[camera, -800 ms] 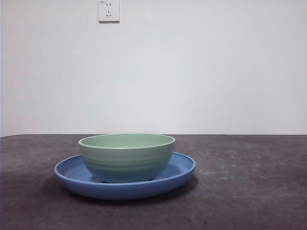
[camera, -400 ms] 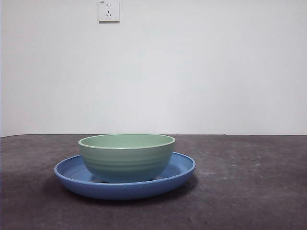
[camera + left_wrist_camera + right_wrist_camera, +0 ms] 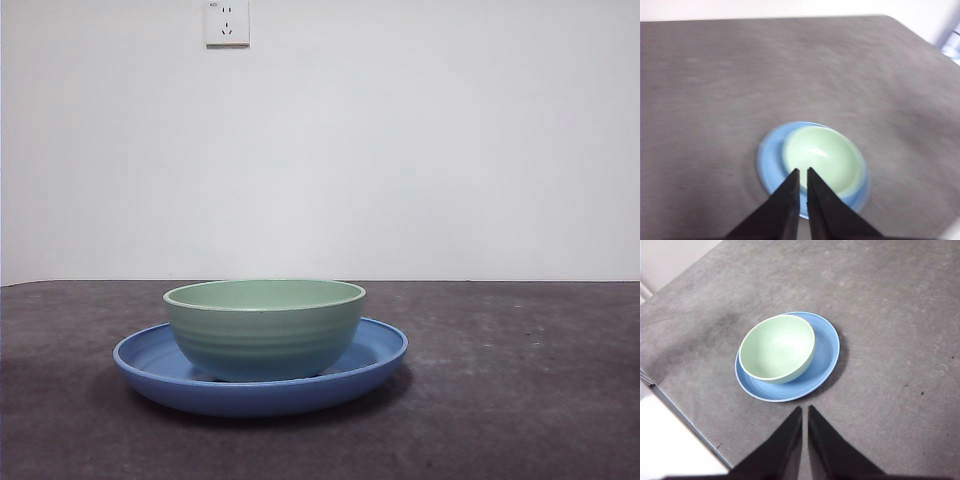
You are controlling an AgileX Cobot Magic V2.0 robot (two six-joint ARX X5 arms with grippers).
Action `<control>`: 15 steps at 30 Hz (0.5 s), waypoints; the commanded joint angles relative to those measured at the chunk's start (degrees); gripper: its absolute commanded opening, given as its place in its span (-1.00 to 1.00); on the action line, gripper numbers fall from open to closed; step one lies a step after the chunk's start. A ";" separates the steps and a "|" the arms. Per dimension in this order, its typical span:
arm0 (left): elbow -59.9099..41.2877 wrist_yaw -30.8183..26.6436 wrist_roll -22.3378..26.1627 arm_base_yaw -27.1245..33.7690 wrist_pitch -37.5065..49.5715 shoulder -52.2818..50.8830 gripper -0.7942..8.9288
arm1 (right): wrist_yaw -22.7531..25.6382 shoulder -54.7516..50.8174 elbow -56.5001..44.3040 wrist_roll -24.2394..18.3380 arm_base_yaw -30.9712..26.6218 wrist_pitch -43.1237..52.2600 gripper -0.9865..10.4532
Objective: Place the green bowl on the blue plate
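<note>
Both my left gripper (image 3: 803, 172) and right gripper (image 3: 805, 410) hang pressed together, high above the green bowl (image 3: 264, 328) seated off-centre on the blue plate (image 3: 375, 352), so I judge only a careless descent could knock it.

Front view looks level at the bowl (image 3: 264, 328) from close; both wrist views look down on it from high up.
</note>
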 commanded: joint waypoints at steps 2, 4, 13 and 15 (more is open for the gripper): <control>-7.67 0.07 3.23 5.55 7.26 -2.43 -0.79 | -0.17 0.28 0.37 0.37 0.35 0.72 -0.80; -13.05 0.04 4.61 8.00 11.32 -4.44 -0.79 | -0.17 0.28 0.37 0.37 0.35 0.72 -0.80; -37.07 -1.92 6.25 13.44 26.25 -17.46 -0.79 | -0.17 0.28 0.37 0.37 0.35 0.72 -0.80; -40.63 -1.95 6.23 13.46 27.87 -20.44 -0.79 | -0.17 0.28 0.37 0.37 0.35 0.72 -0.80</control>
